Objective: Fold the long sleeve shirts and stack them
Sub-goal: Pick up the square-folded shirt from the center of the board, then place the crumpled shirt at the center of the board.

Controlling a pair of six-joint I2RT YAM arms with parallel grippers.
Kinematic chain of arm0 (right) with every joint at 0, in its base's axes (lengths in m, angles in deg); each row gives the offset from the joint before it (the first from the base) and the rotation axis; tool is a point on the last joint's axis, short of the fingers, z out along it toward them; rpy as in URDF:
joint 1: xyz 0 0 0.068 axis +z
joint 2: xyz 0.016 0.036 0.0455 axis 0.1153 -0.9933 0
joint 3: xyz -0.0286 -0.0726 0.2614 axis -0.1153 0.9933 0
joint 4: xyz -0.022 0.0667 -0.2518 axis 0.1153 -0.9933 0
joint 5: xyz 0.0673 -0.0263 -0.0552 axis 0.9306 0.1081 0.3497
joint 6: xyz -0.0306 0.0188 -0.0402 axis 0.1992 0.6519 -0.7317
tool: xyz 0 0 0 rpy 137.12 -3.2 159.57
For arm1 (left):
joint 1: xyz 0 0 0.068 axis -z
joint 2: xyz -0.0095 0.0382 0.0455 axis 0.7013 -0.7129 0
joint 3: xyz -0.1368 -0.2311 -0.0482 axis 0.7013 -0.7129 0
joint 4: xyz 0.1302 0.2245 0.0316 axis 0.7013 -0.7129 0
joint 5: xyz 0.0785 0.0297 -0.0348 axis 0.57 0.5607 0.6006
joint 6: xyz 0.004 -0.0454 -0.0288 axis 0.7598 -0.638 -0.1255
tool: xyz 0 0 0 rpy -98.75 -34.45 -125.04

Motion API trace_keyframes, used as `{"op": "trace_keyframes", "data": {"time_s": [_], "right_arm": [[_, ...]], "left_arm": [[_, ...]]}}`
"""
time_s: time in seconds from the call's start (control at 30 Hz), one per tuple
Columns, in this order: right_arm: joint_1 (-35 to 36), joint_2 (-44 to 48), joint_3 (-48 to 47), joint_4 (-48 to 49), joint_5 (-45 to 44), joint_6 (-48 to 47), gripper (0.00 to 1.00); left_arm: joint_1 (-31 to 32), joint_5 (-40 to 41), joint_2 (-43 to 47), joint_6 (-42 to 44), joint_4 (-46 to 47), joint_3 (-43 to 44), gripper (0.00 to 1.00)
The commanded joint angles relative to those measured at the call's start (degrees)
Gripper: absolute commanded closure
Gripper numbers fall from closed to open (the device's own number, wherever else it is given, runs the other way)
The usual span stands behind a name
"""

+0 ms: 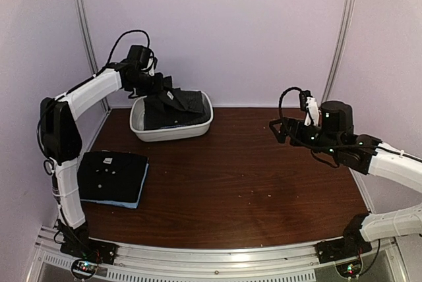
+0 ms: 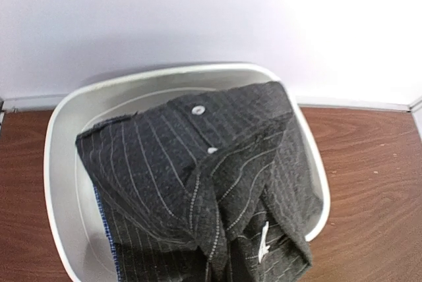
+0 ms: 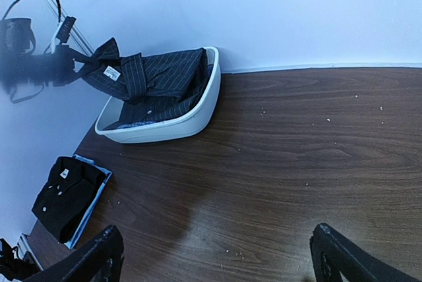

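Note:
A dark charcoal pinstriped shirt (image 1: 177,103) hangs partly out of the white tub (image 1: 173,134) at the back left. My left gripper (image 1: 160,88) is shut on its collar end and holds it up over the tub's left rim; the right wrist view shows this grip (image 3: 74,63). In the left wrist view the shirt (image 2: 198,183) hides my fingers. A blue cloth edge (image 2: 105,229) shows under it in the tub (image 2: 59,163). A folded black shirt (image 1: 109,173) lies on a light blue one (image 1: 136,201) at the near left. My right gripper (image 3: 217,259) is open and empty above the table, at the right (image 1: 275,128).
The brown wooden table (image 1: 250,183) runs from the tub to the front rail. Pale walls close in the back and both sides. Small white specks (image 3: 264,112) dot the wood.

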Motion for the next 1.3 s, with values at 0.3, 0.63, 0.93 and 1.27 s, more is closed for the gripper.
{"op": "trace_keyframes", "data": {"time_s": [0.3, 0.63, 0.93, 1.27], "right_arm": [[0.9, -6.5, -4.8, 11.5, -1.3, 0.5, 0.00], [7.4, -13.6, -5.5, 18.6, -3.4, -0.2, 0.00], [8.9, -8.6, -7.3, 17.3, -1.1, -2.6, 0.00], [8.9, -1.9, -11.4, 6.0, -6.3, -2.9, 0.00]], "left_arm": [[9.7, -15.8, 17.6, 0.8, 11.2, -0.2, 1.00], [20.2, -18.5, 24.2, -4.6, 21.3, -0.3, 1.00], [32.7, -17.3, 19.3, -4.8, 25.8, 11.6, 1.00], [31.6, -13.0, 18.3, -11.9, 22.7, 9.6, 1.00]]}}
